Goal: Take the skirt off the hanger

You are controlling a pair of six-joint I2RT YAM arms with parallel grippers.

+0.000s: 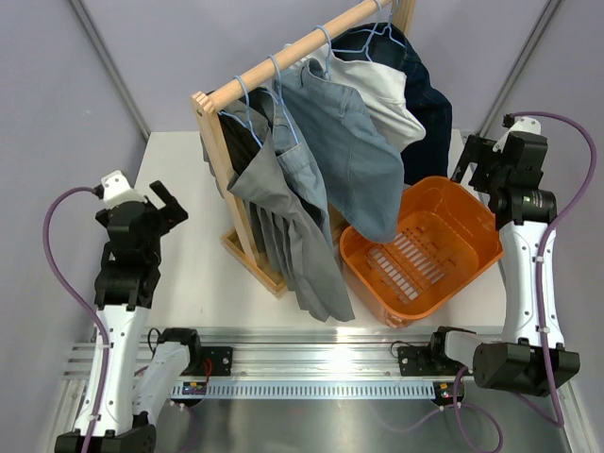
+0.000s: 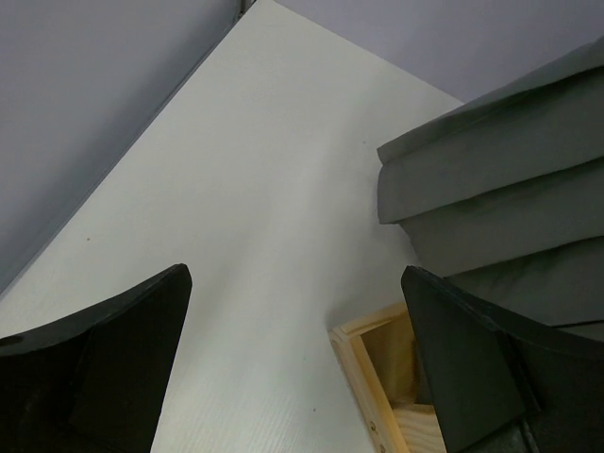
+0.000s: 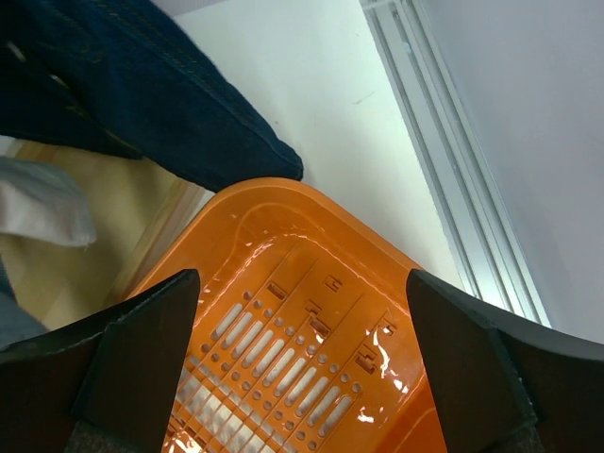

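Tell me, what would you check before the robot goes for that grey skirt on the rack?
1. Left gripper open and empty: ok.
2. Right gripper open and empty: ok, facing the orange basket.
3. Skirt hanging from its hanger on the rail: ok.
4. Skirt in the left wrist view: ok, pleats at right.
5. Skirt free of the denim garment beside it: not ok, they overlap.
6. How the skirt is fastened to the hanger: cannot tell.

The skirt (image 1: pixel 302 255) hangs on the hanger (image 1: pixel 247 111), well right of the left gripper (image 1: pixel 170 205), and the basket (image 1: pixel 462 222) (standing on the table (image 1: pixel 189 274), right of the skirt) lies just left of the right gripper (image 1: pixel 469 168).
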